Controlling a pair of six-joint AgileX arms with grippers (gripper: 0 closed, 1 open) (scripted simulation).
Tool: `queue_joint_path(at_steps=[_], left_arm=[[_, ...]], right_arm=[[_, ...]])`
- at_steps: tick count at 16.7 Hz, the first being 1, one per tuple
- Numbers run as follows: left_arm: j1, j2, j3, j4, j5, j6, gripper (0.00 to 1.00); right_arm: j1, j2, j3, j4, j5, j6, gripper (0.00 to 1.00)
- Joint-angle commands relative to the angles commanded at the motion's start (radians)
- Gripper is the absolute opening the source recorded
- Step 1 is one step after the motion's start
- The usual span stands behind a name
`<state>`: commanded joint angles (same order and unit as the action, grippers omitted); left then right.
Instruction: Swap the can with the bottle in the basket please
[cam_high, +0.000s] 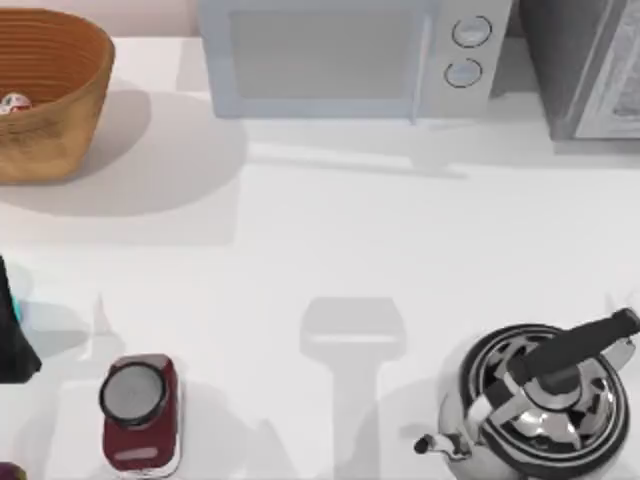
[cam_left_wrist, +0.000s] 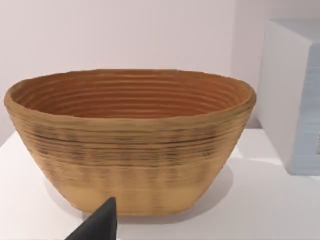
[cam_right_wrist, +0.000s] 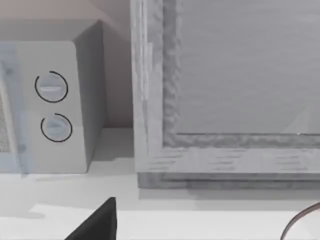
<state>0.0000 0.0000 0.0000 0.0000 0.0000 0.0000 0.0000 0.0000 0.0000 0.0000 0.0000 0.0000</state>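
Bottle (cam_high: 14, 103) lay inside the basket (cam_high: 60, 130) at the table's far left; can (cam_high: 141, 410) stood near-left (awaiting exchange). Finger spread of the left gripper (cam_left_wrist: 97, 224) and right gripper (cam_right_wrist: 97, 220) could not be determined.

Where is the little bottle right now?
The bottle sits inside the basket at the table's far left corner in the top view, left of the microwave.

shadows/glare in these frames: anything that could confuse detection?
Top view: the basket throws a broad soft shadow to its right, and a grey T-shaped shadow lies mid-table. The kettle shows busy mirror reflections, while the can looks matte. Left wrist view: even light on the basket, with a soft shadow under it. Right wrist view: flat light on the microwave, no glare.
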Motion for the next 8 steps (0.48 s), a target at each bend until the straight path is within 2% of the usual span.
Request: queue_joint_path(at_steps=[4, 8], left_arm=[[0.005, 0.026, 0.014, -0.018, -0.002, 0.001, 1.00], [0.027, 0.187, 0.130, -0.113, -0.003, 0.007, 1.00]], right_arm=[[0.000, 0.000, 0.000, 0.000, 0.000, 0.000, 1.00], [0.000, 0.000, 0.000, 0.000, 0.000, 0.000, 1.00]])
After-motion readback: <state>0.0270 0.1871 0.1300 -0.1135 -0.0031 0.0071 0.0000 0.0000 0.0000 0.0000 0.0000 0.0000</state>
